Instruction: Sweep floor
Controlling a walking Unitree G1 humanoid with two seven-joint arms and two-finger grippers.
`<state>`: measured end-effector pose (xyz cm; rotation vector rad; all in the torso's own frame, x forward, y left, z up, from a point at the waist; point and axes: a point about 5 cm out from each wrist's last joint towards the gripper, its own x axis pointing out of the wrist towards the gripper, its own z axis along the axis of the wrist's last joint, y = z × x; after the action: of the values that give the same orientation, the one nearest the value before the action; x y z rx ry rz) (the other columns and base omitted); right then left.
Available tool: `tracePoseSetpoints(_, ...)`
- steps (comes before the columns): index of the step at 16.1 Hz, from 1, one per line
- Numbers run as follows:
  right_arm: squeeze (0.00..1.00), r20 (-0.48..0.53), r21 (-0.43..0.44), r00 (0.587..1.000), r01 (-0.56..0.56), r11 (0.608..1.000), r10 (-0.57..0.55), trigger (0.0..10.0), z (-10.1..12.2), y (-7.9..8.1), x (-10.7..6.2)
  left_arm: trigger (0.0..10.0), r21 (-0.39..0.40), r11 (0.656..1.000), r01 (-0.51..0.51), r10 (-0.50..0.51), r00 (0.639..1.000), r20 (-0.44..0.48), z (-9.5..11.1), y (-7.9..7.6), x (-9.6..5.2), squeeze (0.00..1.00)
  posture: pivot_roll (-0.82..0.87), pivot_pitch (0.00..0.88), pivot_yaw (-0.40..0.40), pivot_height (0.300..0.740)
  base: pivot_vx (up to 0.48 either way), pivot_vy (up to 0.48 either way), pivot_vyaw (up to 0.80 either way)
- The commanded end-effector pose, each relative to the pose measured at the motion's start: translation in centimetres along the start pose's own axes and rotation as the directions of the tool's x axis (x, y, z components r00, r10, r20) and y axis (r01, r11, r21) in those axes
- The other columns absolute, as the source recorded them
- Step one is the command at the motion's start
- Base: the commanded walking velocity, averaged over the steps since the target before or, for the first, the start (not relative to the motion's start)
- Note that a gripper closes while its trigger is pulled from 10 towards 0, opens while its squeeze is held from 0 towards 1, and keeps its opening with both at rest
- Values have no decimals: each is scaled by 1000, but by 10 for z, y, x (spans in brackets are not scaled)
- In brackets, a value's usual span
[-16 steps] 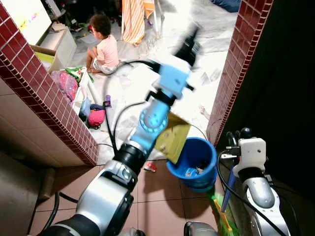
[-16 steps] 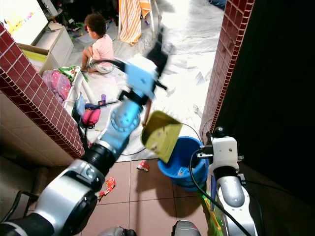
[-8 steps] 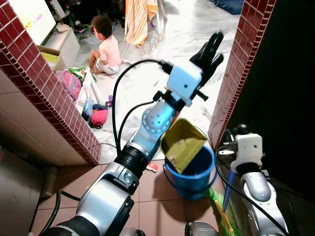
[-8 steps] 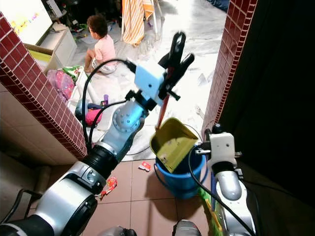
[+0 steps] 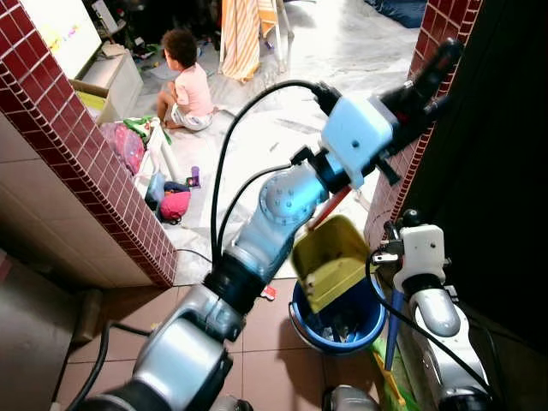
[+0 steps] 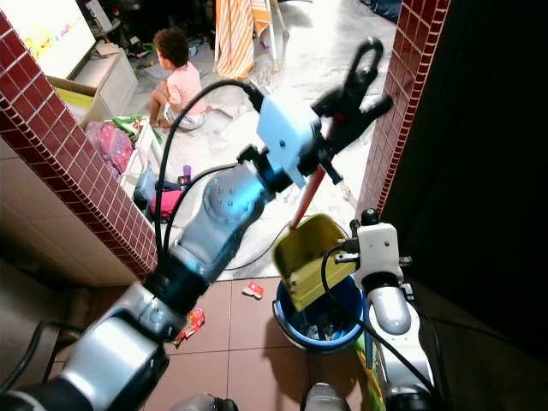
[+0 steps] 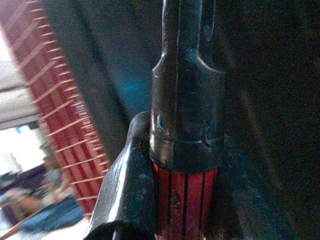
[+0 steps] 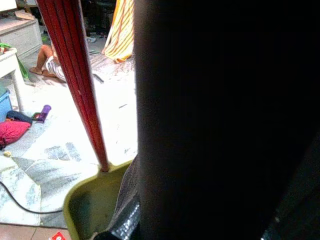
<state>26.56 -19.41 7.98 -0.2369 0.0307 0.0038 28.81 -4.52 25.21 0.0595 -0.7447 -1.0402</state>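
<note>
Dustpan [image 5: 330, 267] hangs tilted over blue bucket [image 5: 338, 318], apparently from left pincer [image 6: 360, 81].

Glare on far floor [image 5: 342, 51], dark right side, wrist views blurred

Red-tiled walls [image 5: 81, 150] flank a bright pale floor [image 5: 342, 43]; nearer floor tiles [image 5: 265, 360] are brown

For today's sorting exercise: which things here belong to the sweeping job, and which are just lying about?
Sweeping job: yellow dustpan on a red handle, held by the left end effector; blue bucket.

Lying about: pink bag, red wrapper, striped cloth.
</note>
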Motion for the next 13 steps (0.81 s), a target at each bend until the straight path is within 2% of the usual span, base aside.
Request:
tracePoseSetpoints(1,0,8,-8,1000,-3,1000,3,10000,1,2,4,10000,38,997,74,-77,994,83,18,-11,7,0,-160,0,61,740,0,0,0)
tracePoseSetpoints(4,0,23,-20,1000,-13,1000,13,10000,3,2,13,10000,120,967,222,-234,968,92,27,-23,-10,0,-142,0,50,740,0,0,0)
tracePoseSetpoints(6,0,28,-25,1000,-14,1000,14,10000,4,1,18,10000,115,940,322,-329,943,53,23,-34,-21,0,-139,0,48,740,0,0,0)
tracePoseSetpoints(8,0,32,-26,999,-16,1000,16,10000,4,2,19,10000,97,946,310,-315,948,40,23,-31,-21,0,-138,0,47,740,0,0,0)
tracePoseSetpoints(10,0,31,-27,999,-22,999,23,10000,2,6,20,10000,108,977,182,-189,981,54,27,-15,-14,0,-137,0,47,740,0,0,0)
tracePoseSetpoints(11,0,31,-26,999,-24,999,24,10000,1,7,20,10000,49,999,8,-11,997,75,33,8,-6,0,-135,0,46,740,0,0,0)
tracePoseSetpoints(13,0,33,-26,999,-24,999,25,10000,1,7,22,10000,18,995,-97,95,992,88,39,23,-5,0,-131,0,42,740,0,0,0)
